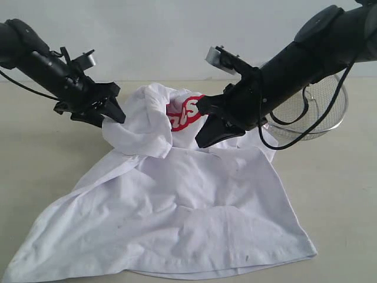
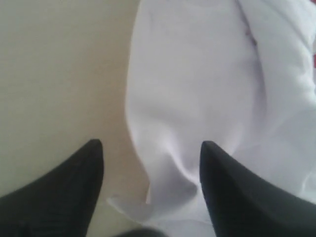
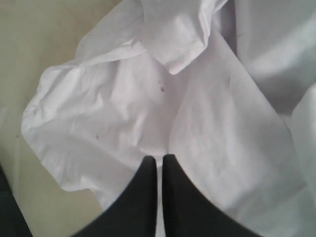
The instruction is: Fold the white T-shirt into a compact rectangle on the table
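The shirt (image 1: 194, 200) is lying on the bench (image 1: 341, 194), its hem spreading flat and its upper part bunching up between the arms. The left gripper (image 1: 119, 116) is standing apart around a fold. The right gripper (image 1: 201, 140) is pressing together; whether on cloth, I cannot tell. If the left one is closing on too little cloth, the fold may slip out.

Robotics lab test bench: bare beige table (image 1: 344, 197), plain white wall (image 1: 165, 35), black left arm (image 1: 41, 59) and right arm (image 1: 306, 53) over it

Exterior frontal; 2 wrist views close (shirt (image 1: 177, 206) shared)
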Available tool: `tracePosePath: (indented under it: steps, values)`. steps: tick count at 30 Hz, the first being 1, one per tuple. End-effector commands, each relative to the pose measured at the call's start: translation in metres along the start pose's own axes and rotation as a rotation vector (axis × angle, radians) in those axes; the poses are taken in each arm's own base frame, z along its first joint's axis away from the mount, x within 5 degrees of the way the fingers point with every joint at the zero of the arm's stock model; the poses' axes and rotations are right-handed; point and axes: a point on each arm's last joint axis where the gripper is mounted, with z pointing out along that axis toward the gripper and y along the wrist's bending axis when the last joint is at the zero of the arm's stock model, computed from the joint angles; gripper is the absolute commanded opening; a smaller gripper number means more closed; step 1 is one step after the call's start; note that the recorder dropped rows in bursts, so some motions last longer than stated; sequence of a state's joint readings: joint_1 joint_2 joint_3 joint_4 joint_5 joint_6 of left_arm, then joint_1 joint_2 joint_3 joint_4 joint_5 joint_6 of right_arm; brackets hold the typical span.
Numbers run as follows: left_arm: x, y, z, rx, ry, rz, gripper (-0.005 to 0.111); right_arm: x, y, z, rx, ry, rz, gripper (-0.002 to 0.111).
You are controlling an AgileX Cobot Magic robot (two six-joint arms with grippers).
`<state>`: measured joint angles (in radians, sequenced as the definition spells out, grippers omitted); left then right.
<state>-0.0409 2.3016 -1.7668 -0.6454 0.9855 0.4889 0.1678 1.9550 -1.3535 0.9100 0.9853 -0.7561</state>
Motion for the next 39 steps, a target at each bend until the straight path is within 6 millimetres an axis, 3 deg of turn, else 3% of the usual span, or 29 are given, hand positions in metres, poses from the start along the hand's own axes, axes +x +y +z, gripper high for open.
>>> tracePosePath:
  steps: [1, 11, 18, 21, 33, 39]
  values:
    - [0.001, 0.000, -0.009, -0.010, 0.017, -0.024, 0.054, -0.001, -0.001, -0.004, -0.001, -0.003, -0.011, 0.000]
    - [0.003, -0.023, 0.008, 0.065, 0.050, 0.014, 0.051, -0.002, -0.002, -0.004, 0.009, -0.013, -0.011, 0.000]
    - [0.003, -0.021, 0.007, 0.057, 0.053, 0.017, 0.013, -0.002, -0.001, -0.004, 0.007, -0.011, -0.011, 0.000]
    - [0.003, -0.022, 0.005, 0.055, 0.049, 0.022, 0.008, -0.002, -0.001, -0.004, 0.007, -0.011, -0.011, 0.000]
    - [-0.009, -0.031, -0.041, -0.099, -0.072, 0.095, 0.005, -0.002, -0.001, -0.004, 0.007, -0.011, -0.013, 0.000]
    - [-0.016, -0.010, -0.059, -0.149, -0.168, 0.050, 0.005, -0.002, -0.001, -0.004, 0.007, -0.011, -0.013, 0.000]
